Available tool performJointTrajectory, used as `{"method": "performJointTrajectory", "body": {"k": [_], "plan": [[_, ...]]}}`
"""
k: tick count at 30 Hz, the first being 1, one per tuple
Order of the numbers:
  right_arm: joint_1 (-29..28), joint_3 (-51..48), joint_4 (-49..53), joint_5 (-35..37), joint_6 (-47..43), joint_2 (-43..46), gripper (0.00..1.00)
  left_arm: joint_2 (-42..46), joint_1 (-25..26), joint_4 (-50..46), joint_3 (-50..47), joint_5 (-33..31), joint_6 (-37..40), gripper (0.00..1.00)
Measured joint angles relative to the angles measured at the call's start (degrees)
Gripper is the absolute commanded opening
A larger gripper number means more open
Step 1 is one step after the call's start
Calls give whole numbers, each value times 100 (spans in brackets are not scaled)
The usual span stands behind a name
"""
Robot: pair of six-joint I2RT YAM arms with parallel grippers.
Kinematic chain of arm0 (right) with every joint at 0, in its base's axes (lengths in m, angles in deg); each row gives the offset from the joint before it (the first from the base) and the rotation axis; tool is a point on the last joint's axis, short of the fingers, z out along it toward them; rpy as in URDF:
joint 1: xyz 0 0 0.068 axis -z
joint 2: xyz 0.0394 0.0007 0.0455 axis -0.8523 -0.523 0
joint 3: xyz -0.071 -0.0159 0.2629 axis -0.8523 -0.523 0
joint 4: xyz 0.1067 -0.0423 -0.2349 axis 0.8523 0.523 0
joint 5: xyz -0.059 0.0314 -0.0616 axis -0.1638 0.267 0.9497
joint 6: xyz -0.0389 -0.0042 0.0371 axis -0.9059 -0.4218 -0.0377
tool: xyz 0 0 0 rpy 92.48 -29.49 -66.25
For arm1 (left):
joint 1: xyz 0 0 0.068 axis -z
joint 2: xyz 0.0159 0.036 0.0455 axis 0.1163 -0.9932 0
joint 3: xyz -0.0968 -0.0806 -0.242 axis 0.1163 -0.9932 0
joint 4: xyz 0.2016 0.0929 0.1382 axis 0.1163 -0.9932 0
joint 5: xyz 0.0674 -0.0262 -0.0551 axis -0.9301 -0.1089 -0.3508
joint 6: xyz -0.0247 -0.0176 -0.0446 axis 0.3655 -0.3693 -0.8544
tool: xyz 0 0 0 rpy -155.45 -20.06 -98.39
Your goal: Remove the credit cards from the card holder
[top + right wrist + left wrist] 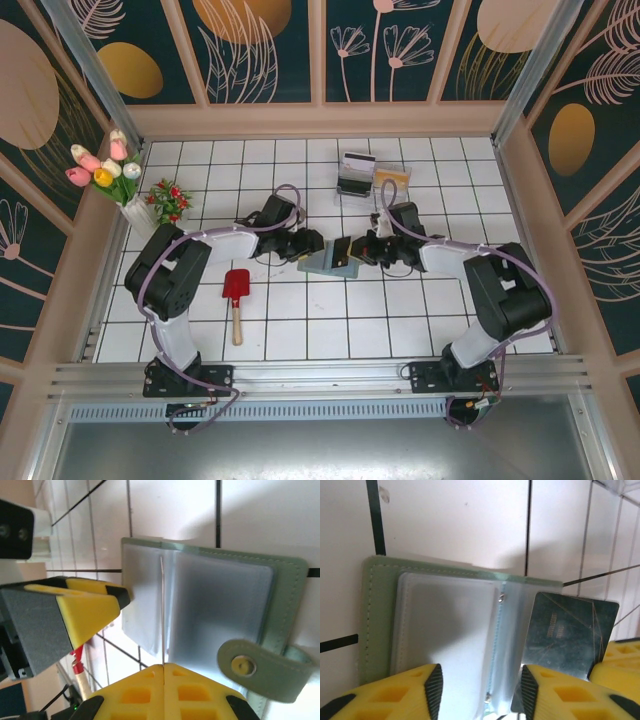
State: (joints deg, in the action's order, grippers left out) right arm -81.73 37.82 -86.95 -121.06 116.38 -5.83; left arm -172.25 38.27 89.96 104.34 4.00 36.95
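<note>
At centre of tiled surface (300,330): card holder (320,263) lies folded open, clear pockets up, between the two arms. Left pincer (480,690) spread, low over the holder half nearest it. Right pincer (163,672) pressed together, pinching dark credit card (567,630), which stands on edge near the centre fold.

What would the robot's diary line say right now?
card holder lying open | left gripper open above it | right gripper shut on dark credit card
</note>
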Motion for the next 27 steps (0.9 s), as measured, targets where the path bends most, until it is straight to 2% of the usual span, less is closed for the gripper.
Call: {"method": "performJointTrajectory", "body": {"k": [8,11,15,18,27], "plan": [[157,-20,-728,-767,74,249,0,603,-411,931,-205,887,-356,73],[210,-20,-1132,-1082,258,249,0,752,-522,1333,-374,1244,-544,75],[243,-17,-1694,-1497,522,249,0,796,-564,1886,-435,1685,-841,74],[269,-17,-2092,-1775,765,249,0,796,-570,2347,-435,1974,-1115,65],[317,-17,-3145,-2245,1539,249,0,796,-575,3742,-549,2435,-1978,16]]}}
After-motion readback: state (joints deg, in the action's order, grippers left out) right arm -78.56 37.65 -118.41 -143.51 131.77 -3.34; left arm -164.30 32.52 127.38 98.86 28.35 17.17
